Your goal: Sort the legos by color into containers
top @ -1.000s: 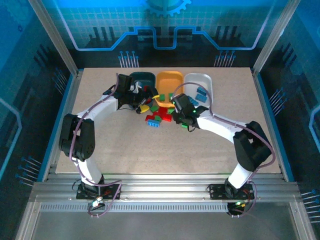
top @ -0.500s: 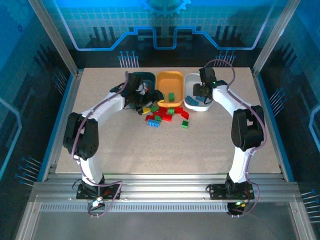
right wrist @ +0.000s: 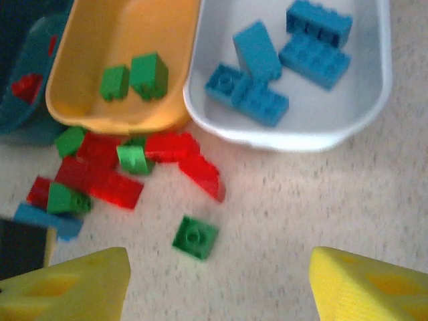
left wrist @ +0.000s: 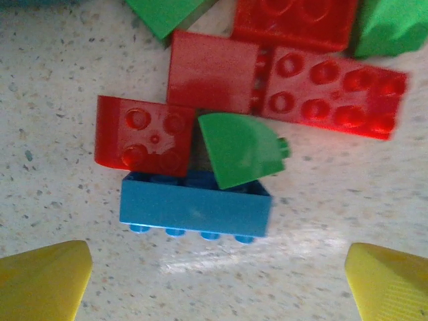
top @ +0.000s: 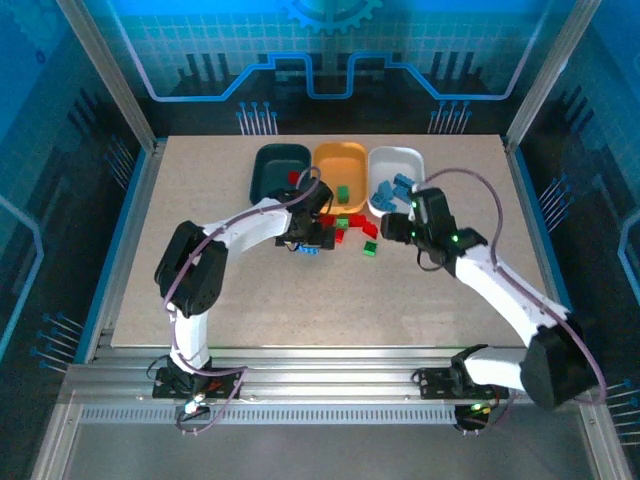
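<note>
- The dark teal shallow plastic tray [top: 272,163] stands farthest left of the three containers. A red studded brick [right wrist: 27,87] lies in its glossy, round-cornered basin, so it looks to be the place for red.
- The left gripper [left wrist: 214,284] hangs low over the unsorted heap, its yellow fingertips [left wrist: 43,281] spread wide with nothing between them. They sit either side of a long blue brick [left wrist: 195,208] on the speckled tabletop [left wrist: 53,73]. The brick's studs poke out along one edge, so the gripper is probably lined up to close across its smooth faces.
- A red four-stud brick [left wrist: 144,136] and a green piece with a curved, stud-free face [left wrist: 237,148] crowd against that blue brick. A closing grip may nudge both.
- The orange tray [top: 338,158] stands in the middle, just beside the teal one, and holds two chunky green bricks [right wrist: 148,73]. Loose red and green legos lie on the table in front of it, not yet sorted.
- The white tray [right wrist: 348,100] stands rightmost. It holds several matte blue bricks [right wrist: 257,57] in a loose cluster.
- A green square brick lies upside down, hollow side up, alone on the table, apart from the heap and easy to reach.
- The right gripper [right wrist: 217,284] hovers near that brick, its yellow fingers parted and empty, which suggests the brick is its next pick.
</note>
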